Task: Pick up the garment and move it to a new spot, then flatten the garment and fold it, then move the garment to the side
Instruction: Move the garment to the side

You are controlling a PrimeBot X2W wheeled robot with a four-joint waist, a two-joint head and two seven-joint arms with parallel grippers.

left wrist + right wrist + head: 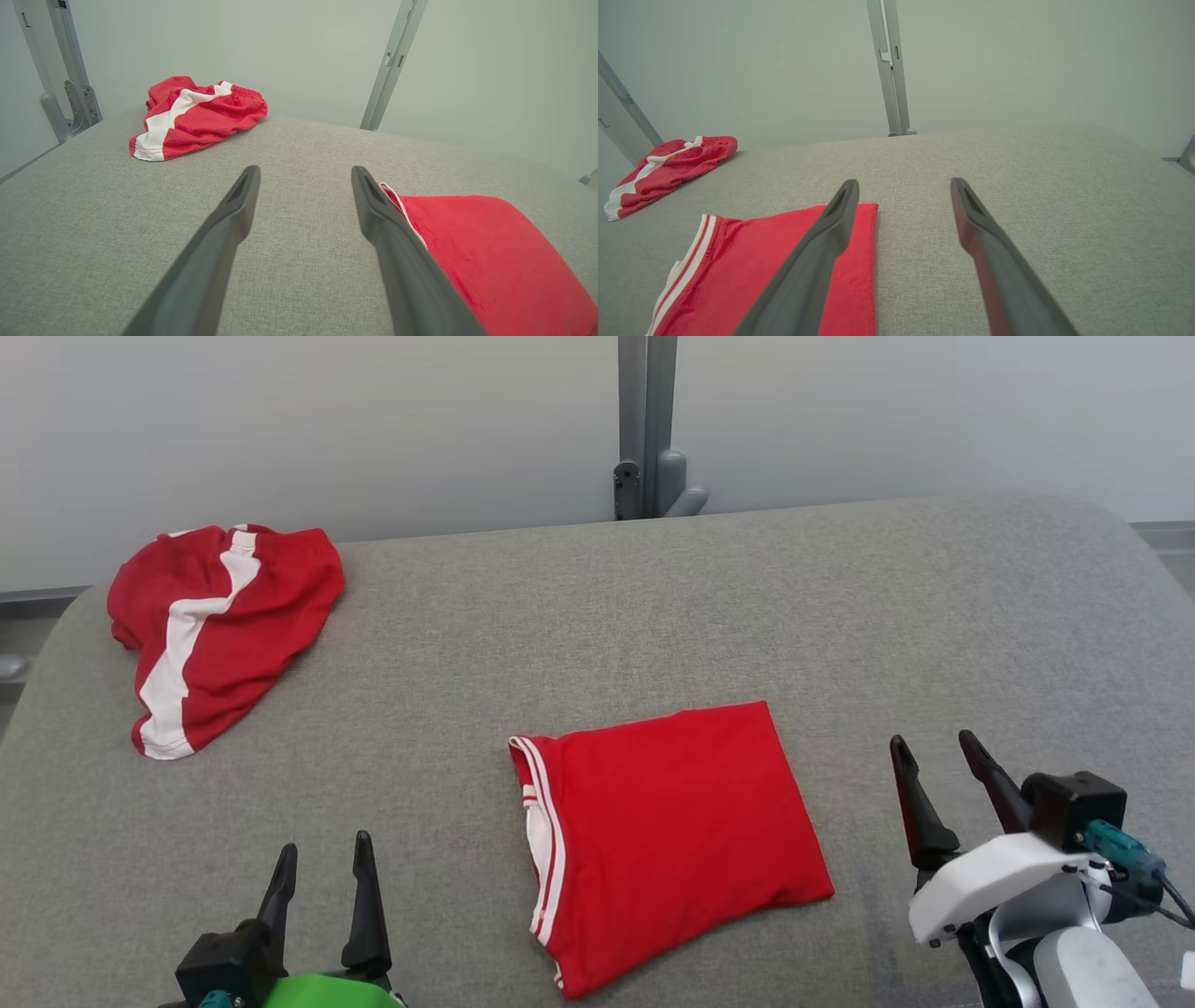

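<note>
Seen from above: a grey woven-fabric tabletop [709, 597] with rounded far corners. Near its front middle, a folded red knit garment [672, 840], lying flat as a rough rectangle, with white double-striped trim along its left edge and plain red everywhere else. Low at the front left, the left tool [326, 842], released, two dark fingers spread wide with only bare fabric between them, near the trimmed edge but apart from it. At the front right, the right tool [932, 737], likewise released and gripping nothing, beside the garment's right edge. Far back left and well apart, a crumpled red cloth with a broad white stripe [224, 625]. Beyond the far edge, a grey metal post [647, 420] against a pale wall.
</note>
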